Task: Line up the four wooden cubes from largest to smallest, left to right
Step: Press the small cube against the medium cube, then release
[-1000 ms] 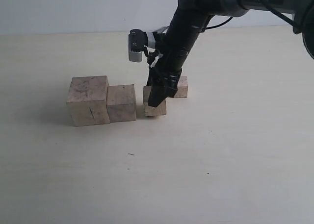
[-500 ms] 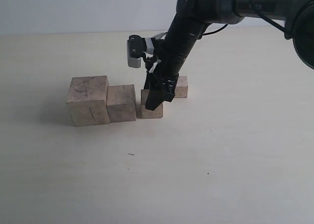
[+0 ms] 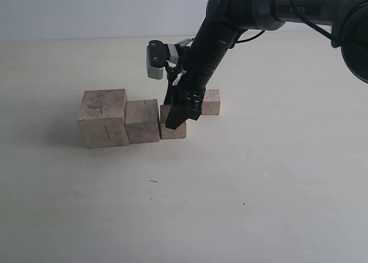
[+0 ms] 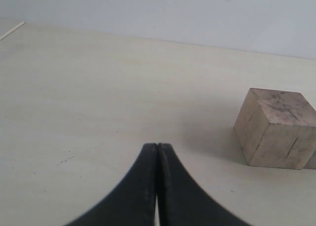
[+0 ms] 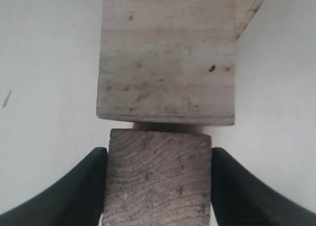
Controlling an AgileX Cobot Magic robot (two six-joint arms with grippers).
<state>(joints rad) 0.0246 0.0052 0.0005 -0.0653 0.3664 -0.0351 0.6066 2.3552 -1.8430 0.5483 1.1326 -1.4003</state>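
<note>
Four wooden cubes sit on the pale table [image 3: 259,188]. The largest cube [image 3: 103,118] is at the left, with the second cube [image 3: 142,121] against its right side. My right gripper [image 3: 179,116] is shut on the third cube [image 3: 173,130], holding it low, just right of the second cube. The wrist view shows the third cube [image 5: 158,186] between both fingers of the right gripper [image 5: 159,154], a narrow gap from the second cube [image 5: 165,58]. The smallest cube [image 3: 210,102] stands behind, to the right. My left gripper [image 4: 157,146] is shut and empty, away from the largest cube [image 4: 276,129].
The right arm [image 3: 230,21] leans in from the upper right over the smallest cube. A pale wall [image 3: 86,10] bounds the table at the back. Bare tabletop lies in front of the row and to its right.
The right gripper has carried the third cube leftward and down, from a tilted spot further right to just beside the second cube. The other cubes have not moved.
</note>
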